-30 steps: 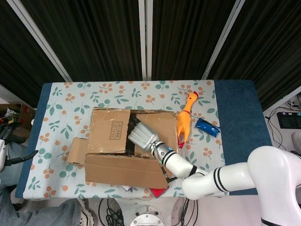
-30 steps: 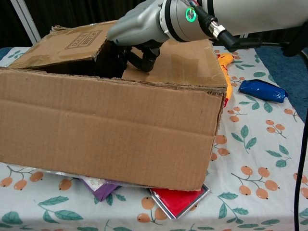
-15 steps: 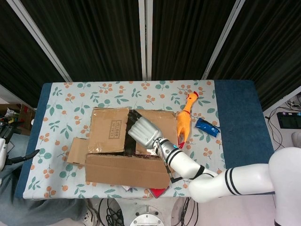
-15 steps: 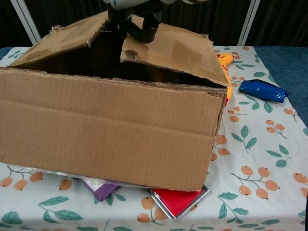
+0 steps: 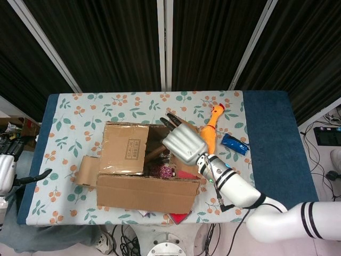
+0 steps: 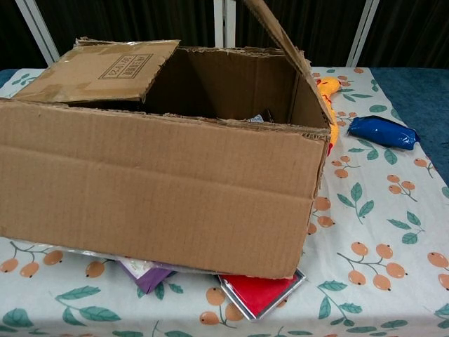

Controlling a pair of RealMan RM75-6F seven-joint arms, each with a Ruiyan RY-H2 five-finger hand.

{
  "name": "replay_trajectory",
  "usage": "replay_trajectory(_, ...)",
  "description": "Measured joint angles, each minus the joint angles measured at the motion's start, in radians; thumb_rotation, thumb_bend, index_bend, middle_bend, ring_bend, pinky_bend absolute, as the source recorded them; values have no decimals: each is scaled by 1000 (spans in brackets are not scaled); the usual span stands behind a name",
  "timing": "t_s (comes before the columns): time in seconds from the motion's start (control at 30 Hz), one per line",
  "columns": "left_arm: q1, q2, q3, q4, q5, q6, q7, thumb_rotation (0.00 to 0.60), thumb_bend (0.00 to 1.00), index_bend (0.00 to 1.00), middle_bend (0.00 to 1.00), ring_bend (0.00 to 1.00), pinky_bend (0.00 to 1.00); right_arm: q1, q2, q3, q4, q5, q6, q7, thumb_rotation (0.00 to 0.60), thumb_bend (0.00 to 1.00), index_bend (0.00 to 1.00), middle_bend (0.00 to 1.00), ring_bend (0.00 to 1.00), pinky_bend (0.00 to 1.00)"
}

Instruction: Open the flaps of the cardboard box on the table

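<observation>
fingers (image 5: 171, 121) of the right hand (image 5: 184, 143) are spread and stretched out flat over the right side of the box (image 5: 143, 165), holding nothing that shows; whether they press the right flap (image 6: 277, 31) is hidden under the hand. the left hand (image 5: 6, 165) sits at the far left edge off the surface (image 5: 69, 114), open and empty, a dark finger stretched out toward the table.

the box sits in the middle of the surface, near its front edge. judging by the chest view, the right flap stands tilted up and the inside is open to view on that side. the left flap (image 6: 102, 69) lies nearly flat over its half, so it looks left to do. the near flap (image 5: 143, 193) hangs outward and a small flap (image 5: 88, 169) sticks out on the left.

the left flap carries a printed rectangle of writing (image 6: 125, 65), too blurred to read. no brand can be made out.
</observation>
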Motion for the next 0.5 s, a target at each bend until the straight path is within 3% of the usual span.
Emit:
replay_trajectory(0.27,-20,2,-7,-32,4,-13,40,339,0,207,216,205,255,-124,177,11,-57,-106,-60,168,600,732,494,366,0,0)
replay_trajectory(0.5,-39,2,-9,-55,6,-35,73,338,0,207,216,205,255,-246,316,33,-70,-210,-134,350,600,692,376,253,0,0)
